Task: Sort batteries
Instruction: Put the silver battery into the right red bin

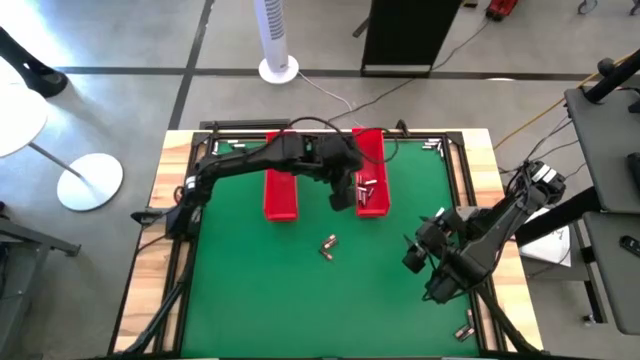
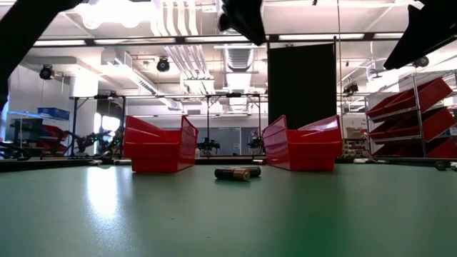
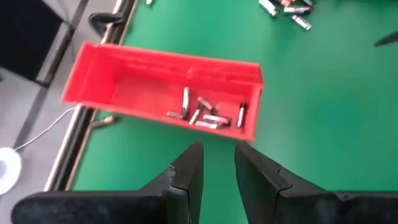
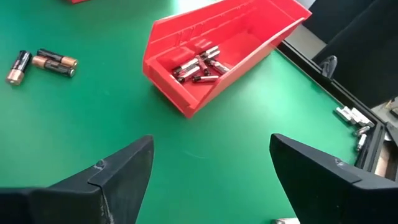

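The right-hand red tray [image 1: 371, 170] could be nudged, or loose batteries [image 1: 328, 245] on the green mat scattered, should either arm drop carelessly. The left gripper [image 1: 343, 195] is seen hovering just by that tray, fingers narrow, nothing held. The right gripper [image 1: 418, 252] is spread wide, empty. More batteries [image 3: 205, 113] are lying inside the tray.

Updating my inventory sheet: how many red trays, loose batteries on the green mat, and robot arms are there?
Red trays: 2
Loose batteries on the mat: at least 10
Robot arms: 2
Total: at least 14
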Robot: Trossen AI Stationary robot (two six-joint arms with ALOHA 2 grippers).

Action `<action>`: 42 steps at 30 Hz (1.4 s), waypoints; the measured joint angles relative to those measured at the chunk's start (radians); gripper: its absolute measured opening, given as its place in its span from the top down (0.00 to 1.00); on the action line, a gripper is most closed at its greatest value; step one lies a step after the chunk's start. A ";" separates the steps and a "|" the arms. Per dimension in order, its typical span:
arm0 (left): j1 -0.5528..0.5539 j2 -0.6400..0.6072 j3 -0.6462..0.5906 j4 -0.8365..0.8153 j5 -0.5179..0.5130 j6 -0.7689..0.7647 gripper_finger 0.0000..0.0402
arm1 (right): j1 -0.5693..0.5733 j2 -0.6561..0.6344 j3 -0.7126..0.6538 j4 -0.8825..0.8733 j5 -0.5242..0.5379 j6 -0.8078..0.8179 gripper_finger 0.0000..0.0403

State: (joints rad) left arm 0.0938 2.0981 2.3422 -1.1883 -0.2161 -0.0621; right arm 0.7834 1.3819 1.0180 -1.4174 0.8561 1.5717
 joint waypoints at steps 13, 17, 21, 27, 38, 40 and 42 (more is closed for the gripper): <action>-0.074 -0.153 -0.002 -0.198 -0.242 -0.138 0.82 | 0.000 0.000 -0.001 0.052 -0.001 -0.039 0.28; -0.092 -0.197 -0.013 -0.253 -0.321 -0.198 0.82 | 0.000 0.000 -0.001 0.075 -0.001 -0.052 0.26; -0.106 -0.262 -0.082 -0.271 -0.381 -0.252 0.82 | 0.000 0.003 -0.001 0.077 -0.001 -0.058 0.25; -0.109 -0.421 -0.351 -0.215 -0.426 -0.379 0.82 | 0.000 0.013 -0.001 0.082 -0.001 -0.067 0.23; -0.055 -0.834 -0.964 -0.006 -0.432 -0.740 0.82 | -0.005 0.013 -0.001 0.096 0.008 -0.067 0.27; -0.039 -0.898 -1.065 0.037 -0.432 -0.834 0.82 | -0.011 0.013 -0.001 0.099 0.012 -0.071 0.28; -0.029 -0.948 -1.163 0.057 -0.431 -0.924 0.82 | -0.018 0.013 -0.001 0.102 0.021 -0.080 0.29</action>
State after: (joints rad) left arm 0.0649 1.1505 1.1794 -1.1310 -0.6470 -0.9860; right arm 0.7651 1.3949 1.0168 -1.3156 0.8769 1.4920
